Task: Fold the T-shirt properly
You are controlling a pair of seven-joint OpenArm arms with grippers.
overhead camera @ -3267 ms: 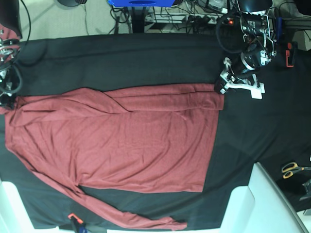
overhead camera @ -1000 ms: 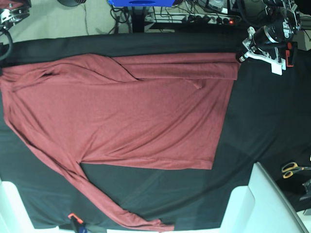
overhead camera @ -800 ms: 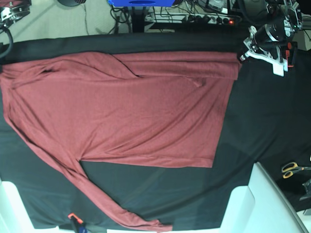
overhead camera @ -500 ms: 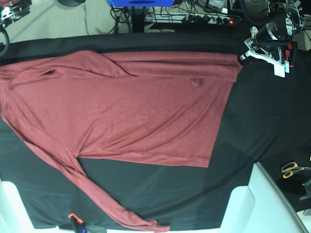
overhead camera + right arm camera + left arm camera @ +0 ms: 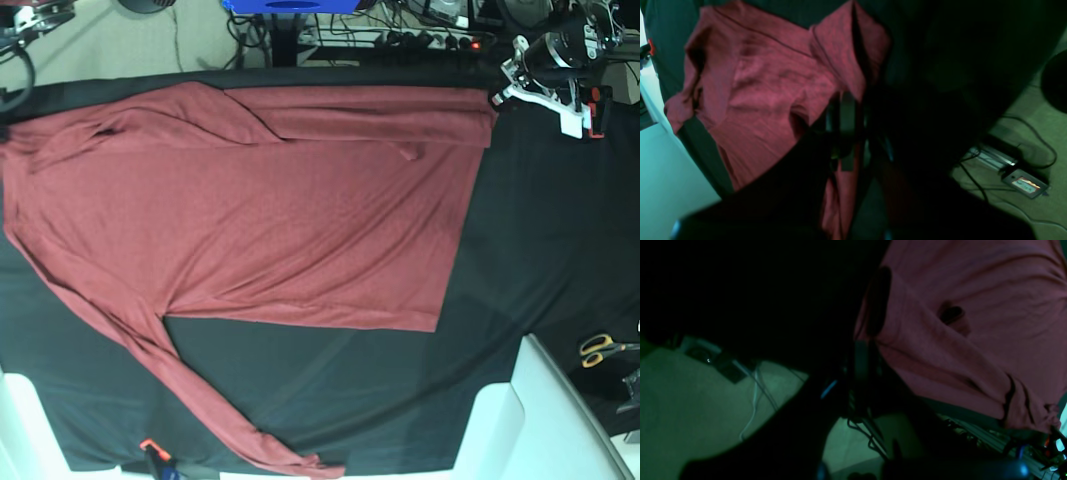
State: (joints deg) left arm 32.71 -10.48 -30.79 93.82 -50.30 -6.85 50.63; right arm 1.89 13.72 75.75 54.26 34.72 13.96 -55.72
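Rust-red knit fills most of the black table cloth (image 5: 540, 260): the T-shirt (image 5: 280, 220) lies spread flat with its long sleeves, the upper edge close to the cloth's far edge, one sleeve folded across the top of the body and the other trailing down toward the cloth's near edge, ending well to the right of a small orange-tipped tool (image 5: 152, 450). My left gripper (image 5: 497, 97) sits at the far corner of the cloth on the base view's right, jaws pressed together on the hem corner of the T-shirt; in my left wrist view the fabric (image 5: 967, 333) bunches and drapes away from the dark fingers (image 5: 861, 356), with the cloth's edge and the floor cables below. My right gripper (image 5: 846, 110) is out of the base view at the opposite far corner; its wrist view shows the jaws closed, pinching a fold of the shirt's shoulder end, the fabric (image 5: 766, 90) creased and hanging from the pinch over the cloth's edge. Yellow-handled scissors (image 5: 600, 348) lie off the cloth's right side, well apart from the shirt. White panels (image 5: 560, 420) sit along the cloth's near edge.
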